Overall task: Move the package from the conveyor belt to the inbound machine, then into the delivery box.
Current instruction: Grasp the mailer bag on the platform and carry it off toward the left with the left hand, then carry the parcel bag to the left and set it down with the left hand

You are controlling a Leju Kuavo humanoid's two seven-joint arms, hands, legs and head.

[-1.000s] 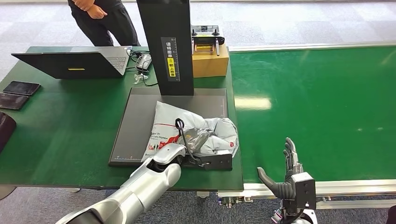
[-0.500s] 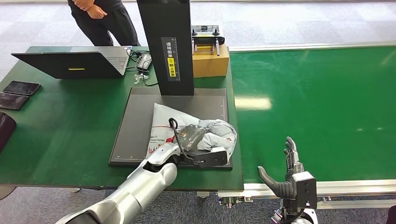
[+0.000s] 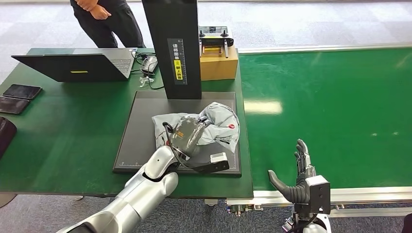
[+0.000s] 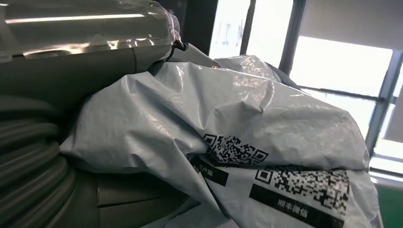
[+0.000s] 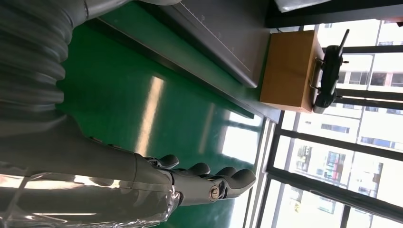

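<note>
One package [image 3: 214,124], one laptop [image 3: 77,65], one cardboard box [image 3: 218,65], two phones [image 3: 22,91] (far left), two hands [image 3: 187,133].

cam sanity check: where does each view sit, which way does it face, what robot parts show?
Head view: high on the body, facing forward and down at the scanner platform, package and conveyor belt; both arms, left hand, right hand.
Left wrist view: behind the left hand, tight on the package.
Right wrist view: behind the open right hand, along the belt toward the cardboard box.
Shared: package, belt, box.
</note>
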